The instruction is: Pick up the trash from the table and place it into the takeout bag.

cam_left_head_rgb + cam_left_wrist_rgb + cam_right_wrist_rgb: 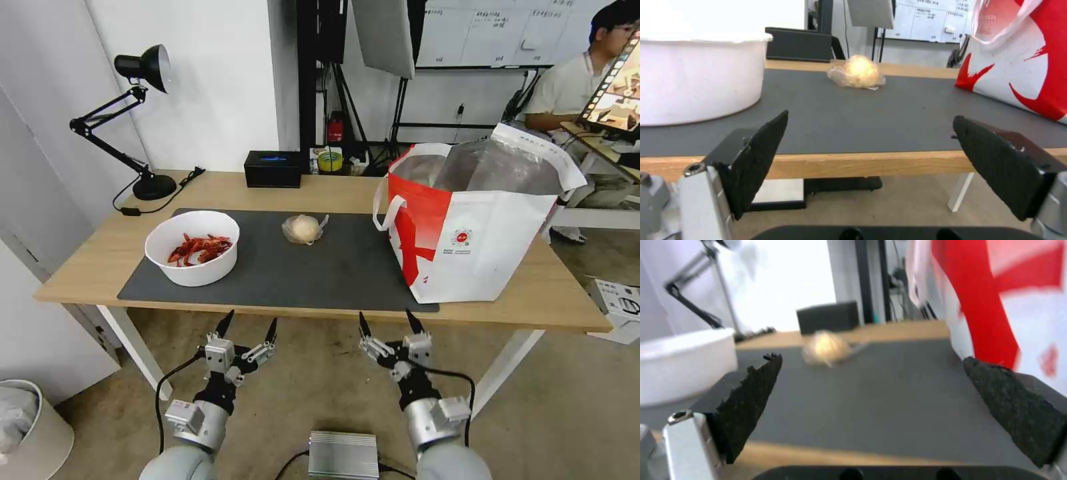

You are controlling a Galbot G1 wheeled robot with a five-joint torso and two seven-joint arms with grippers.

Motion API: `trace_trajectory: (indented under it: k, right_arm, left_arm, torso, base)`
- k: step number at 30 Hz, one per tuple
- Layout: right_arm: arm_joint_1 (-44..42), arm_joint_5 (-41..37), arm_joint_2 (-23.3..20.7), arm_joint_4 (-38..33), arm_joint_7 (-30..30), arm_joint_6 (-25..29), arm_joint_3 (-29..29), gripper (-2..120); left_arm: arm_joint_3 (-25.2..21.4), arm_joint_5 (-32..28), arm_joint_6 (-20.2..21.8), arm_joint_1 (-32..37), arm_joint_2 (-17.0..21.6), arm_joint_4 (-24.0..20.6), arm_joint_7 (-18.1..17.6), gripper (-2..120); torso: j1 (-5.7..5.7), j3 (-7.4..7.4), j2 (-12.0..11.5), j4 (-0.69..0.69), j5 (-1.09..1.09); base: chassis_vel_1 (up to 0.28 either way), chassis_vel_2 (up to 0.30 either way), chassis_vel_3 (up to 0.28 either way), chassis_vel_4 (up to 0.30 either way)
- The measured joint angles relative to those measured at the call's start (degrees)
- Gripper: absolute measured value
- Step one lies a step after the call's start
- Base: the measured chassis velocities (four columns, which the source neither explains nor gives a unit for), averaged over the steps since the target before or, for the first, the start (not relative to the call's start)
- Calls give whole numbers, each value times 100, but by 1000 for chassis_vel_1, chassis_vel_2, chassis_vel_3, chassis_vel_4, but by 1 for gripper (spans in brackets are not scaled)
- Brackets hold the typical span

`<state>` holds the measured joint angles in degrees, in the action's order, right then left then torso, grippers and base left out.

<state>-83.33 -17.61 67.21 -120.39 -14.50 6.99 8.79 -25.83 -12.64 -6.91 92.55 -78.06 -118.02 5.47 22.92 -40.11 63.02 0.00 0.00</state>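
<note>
Light wood forms the table [333,190], and a dark grey mat [333,270] covers its middle. On the mat's left end stands the white bowl [192,247] holding red crayfish shells [200,248]. Near the mat's far edge, about midway along, lies the clear bag [305,229] with its beige lump, well apart from the bowl. At the right end the red-and-white takeout bag [480,220] stands upright and open, its foil lining showing, its near corner resting on the mat. A black box [273,169] sits at the table's far edge, and a black desk lamp [137,120] stands at the far left.

Both grippers hover just off the table's near edge, above the tabletop's height. The left gripper [248,325] has its fingers spread wide and holds nothing. The right gripper [390,323] is likewise spread wide and empty, nearer the takeout bag.
</note>
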Motion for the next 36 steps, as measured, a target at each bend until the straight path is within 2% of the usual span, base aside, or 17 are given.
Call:
trace_trajectory:
  k: [16, 24, 32, 36]
  right_arm:
    - [1221, -1038, -646, -54, 174, -395, -29, 100]
    - [2175, -1634, -1078, 241, 283, -700, -322, 100]
    - [2882, -1830, -1158, 574, 286, -1000, -721, 100]
    - [3191, -1931, -1057, 779, 295, -1121, -947, 100]
  left_arm:
    - [87, 0, 14, -80, 83, 98, -1, 100]
    - [94, 18, 28, -84, 81, 120, -4, 100]
    - [39, 23, 29, -23, 92, 96, -6, 100]
    - [23, 26, 29, -16, 82, 86, -6, 100]
  torso:
    - [0, 0, 0, 0, 0]
    - [0, 0, 0, 0, 0]
    - [1, 0, 0, 0, 0]
    - [0, 0, 0, -1, -1]
  base:
    - [0, 0, 0, 0]
    - [0, 0, 0, 0]
    - [0, 0, 0, 0]
    - [0, 0, 0, 0]
